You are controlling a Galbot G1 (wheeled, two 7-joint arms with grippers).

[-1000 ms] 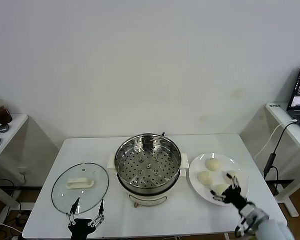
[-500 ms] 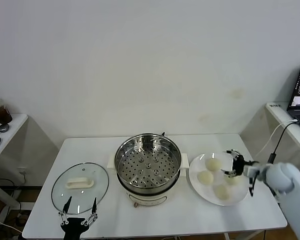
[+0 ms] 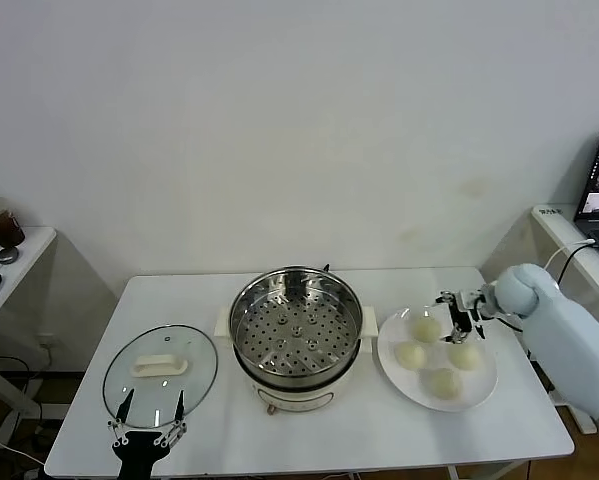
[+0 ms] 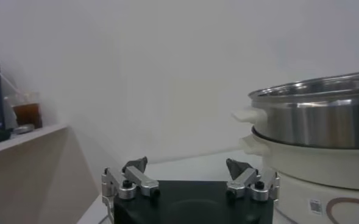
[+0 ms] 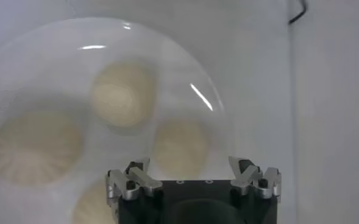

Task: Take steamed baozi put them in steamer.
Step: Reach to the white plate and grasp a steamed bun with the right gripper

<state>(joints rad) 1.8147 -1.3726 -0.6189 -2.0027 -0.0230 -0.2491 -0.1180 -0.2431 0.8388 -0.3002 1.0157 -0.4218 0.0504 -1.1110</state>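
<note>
My left gripper idles open and empty near the table edge, beside the steamer. My right gripper hovers open, empty, over the plate right of the steamer, above four baozi. No readable labels.
</note>
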